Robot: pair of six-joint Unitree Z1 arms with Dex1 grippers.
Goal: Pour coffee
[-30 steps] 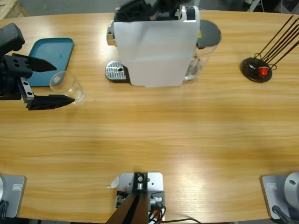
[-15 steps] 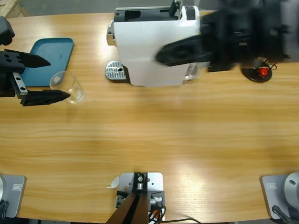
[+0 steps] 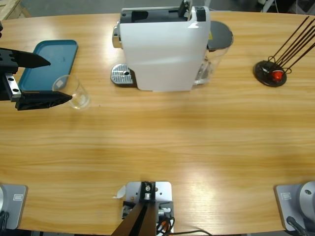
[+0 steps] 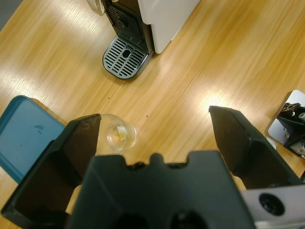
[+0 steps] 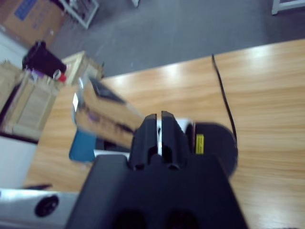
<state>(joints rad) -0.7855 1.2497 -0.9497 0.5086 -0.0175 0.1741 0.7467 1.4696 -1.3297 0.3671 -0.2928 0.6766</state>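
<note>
Left gripper at the bench's left edge, jaws wide apart, holding nothing. Clear tumbler stands just beside the jaw tips, one jaw tip near its rim, not gripped. In the left wrist view the tumbler sits between the spread jaws but further out, upright on the bench; a small pale glint at its base, no dark coffee can be made out inside it. Blue tray lies at the far left corner, just behind the tumbler, apart from it. White coffee machine stands at the far edge, middle of the bench, with its round metal drip grille on the bench at its left end; the grille shows bare in the left wrist view. Dark round lid of a clear water tank at the machine's right end. Black capsule stand with thin rods near the far right corner, one orange-red capsule on its base. Right gripper is out of the high view; in its wrist view the jaws are pressed together, empty, pointing down at the bench from high up.
</note>
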